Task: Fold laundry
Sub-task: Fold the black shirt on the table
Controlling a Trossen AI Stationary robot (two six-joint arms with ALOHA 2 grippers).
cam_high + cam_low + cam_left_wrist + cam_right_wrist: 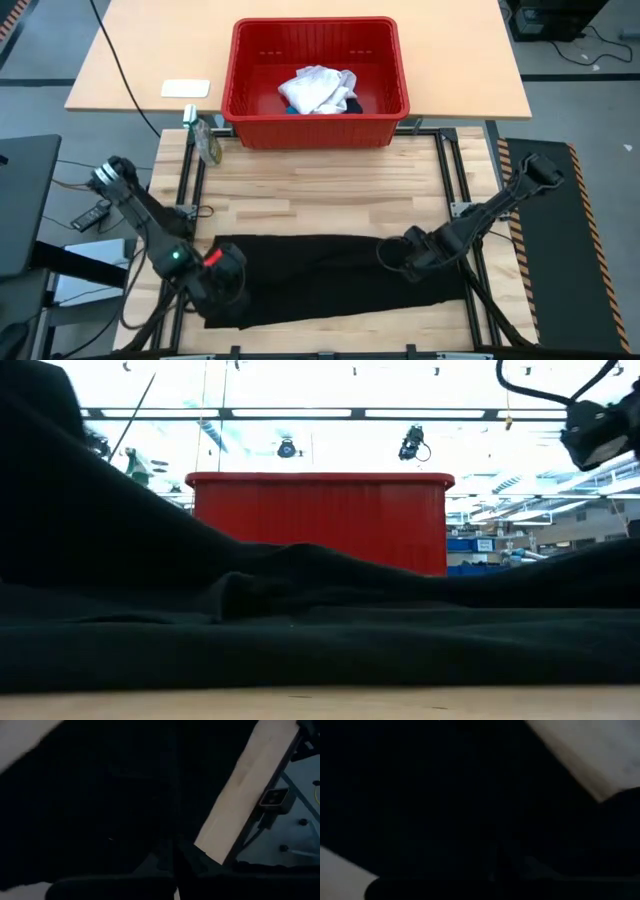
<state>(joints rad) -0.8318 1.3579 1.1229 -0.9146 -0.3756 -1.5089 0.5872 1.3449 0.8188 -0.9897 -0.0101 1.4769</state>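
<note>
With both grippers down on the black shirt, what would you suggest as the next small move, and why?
Probably open both grippers, leaving the black shirt lying where it is. The left gripper and right gripper are both shut at opposite ends of the black shirt, which lies as a wide band on the table; whether either has hold of cloth is unclear. The red basket holds the remaining white garment.

- The black shirt [320, 275] lies spread in a wide band across the table's near part.
- The white garment [316, 88] sits crumpled in the basket, a blue piece [291, 109] just beside.
</note>
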